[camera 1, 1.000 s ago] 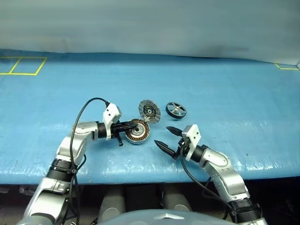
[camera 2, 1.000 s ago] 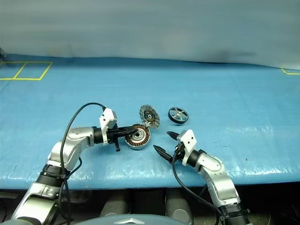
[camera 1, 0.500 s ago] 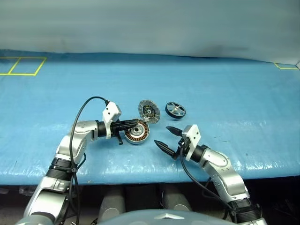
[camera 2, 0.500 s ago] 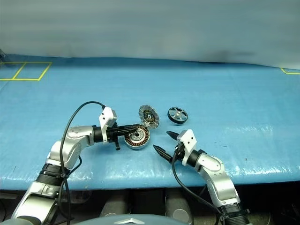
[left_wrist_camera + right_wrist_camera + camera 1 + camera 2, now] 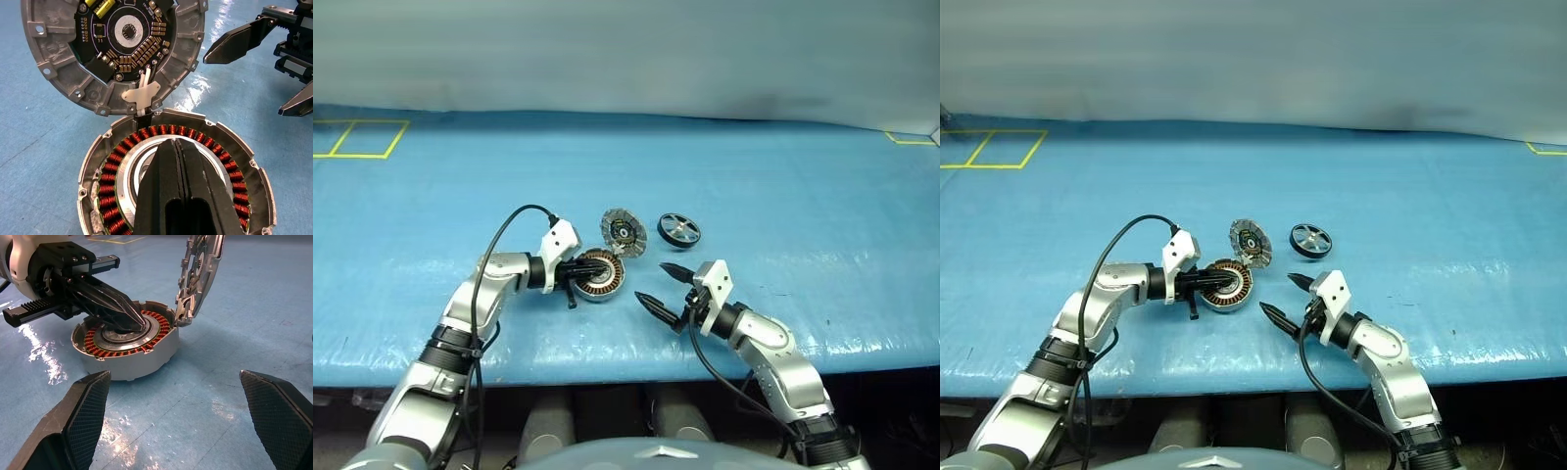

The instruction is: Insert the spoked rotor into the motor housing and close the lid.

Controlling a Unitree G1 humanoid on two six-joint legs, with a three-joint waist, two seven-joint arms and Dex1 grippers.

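In the left wrist view the left gripper [image 5: 177, 147], its fingers pressed together, covers the centre of the motor housing [image 5: 112, 196], so its hub is hidden and the lower rim is cut off by the picture's edge; the upright lid [image 5: 63, 73] loses its top at the edge; whether the fingertips touch the housing's inner ring cannot be told; in the right wrist view the right gripper [image 5: 186, 404] has both fingers cut off at the bottom, and the lid's top is cropped; in the left eye view the spoked rotor [image 5: 679, 229] is too small to count its spokes
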